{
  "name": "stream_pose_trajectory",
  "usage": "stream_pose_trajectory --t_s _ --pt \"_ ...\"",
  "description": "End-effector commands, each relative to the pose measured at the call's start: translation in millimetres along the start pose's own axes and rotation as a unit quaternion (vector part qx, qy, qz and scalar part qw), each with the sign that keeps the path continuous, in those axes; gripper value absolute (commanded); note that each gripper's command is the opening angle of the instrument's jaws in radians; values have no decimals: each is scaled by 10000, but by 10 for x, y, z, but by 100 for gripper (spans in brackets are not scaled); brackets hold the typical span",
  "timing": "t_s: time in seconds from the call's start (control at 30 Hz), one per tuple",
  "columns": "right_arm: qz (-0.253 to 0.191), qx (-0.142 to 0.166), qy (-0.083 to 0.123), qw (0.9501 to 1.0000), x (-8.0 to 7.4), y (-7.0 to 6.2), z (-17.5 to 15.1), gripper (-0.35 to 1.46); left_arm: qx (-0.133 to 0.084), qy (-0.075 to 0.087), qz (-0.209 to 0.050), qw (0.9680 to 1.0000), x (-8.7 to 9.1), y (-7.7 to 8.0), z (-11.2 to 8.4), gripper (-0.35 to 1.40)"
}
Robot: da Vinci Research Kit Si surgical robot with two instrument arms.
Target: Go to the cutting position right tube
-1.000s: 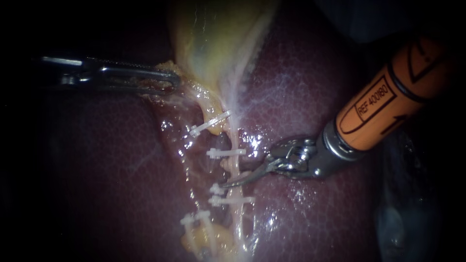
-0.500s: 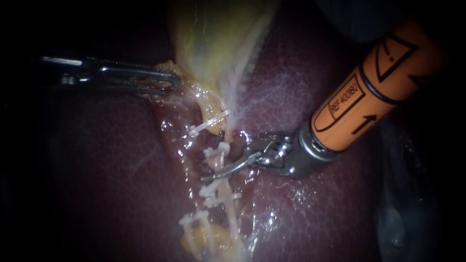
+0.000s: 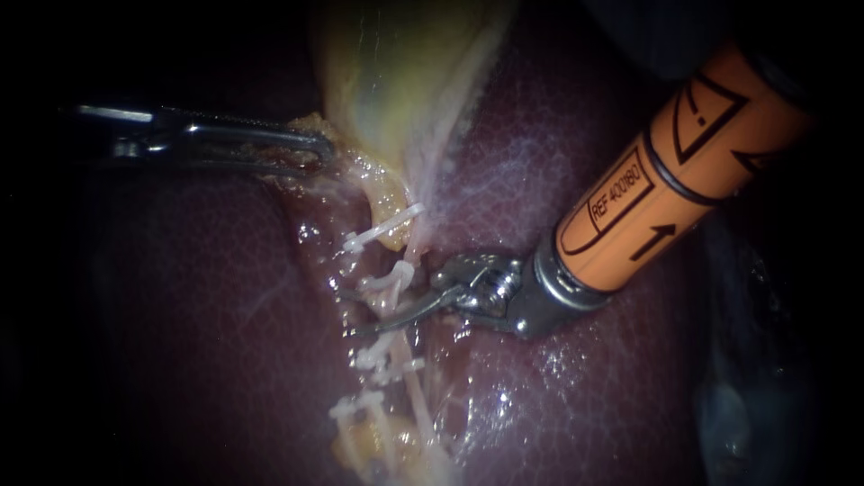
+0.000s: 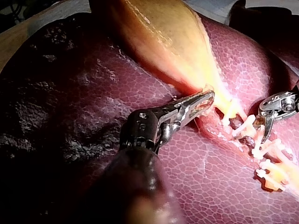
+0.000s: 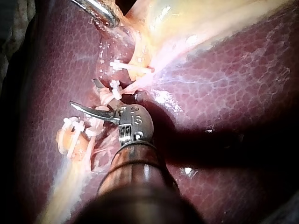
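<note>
Two white plastic clips [image 3: 393,281] bracket a bare stretch of the pale, stringy right tube [image 3: 416,396]. Crosswise to it, the right instrument [image 3: 346,313] holds its bladed end effector parted around that stretch. The left instrument [image 3: 301,144] clamps the yellow gallbladder [image 3: 396,81].

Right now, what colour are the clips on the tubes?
White clips; they show best in the endoscope view.

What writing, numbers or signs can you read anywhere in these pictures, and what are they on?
Orange shaft of the right instrument: printed marks, not read off here.
Left instrument, clips, liver, gallbladder: no writing shows.
</note>
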Motion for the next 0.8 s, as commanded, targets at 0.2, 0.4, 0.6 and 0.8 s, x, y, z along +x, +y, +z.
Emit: stream_pose_trajectory --t_s 0.2,0.4,0.6,0.8 --pt "369 -29 70 9993 14 -9 -25 136 0 0 2 10000 0 0 -1 -35" --pt "531 -56 88 9985 16 -7 -37 134 0 0 3 10000 0 0 -1 -35" --pt "508 -102 52 9986 10 -5 -30 133 -2 -2 -27 10000 1 0 0 -35" --pt "-13 21 61 10000 4 -2 -4 131 -2 -2 -27 10000 1 0 0 -35"
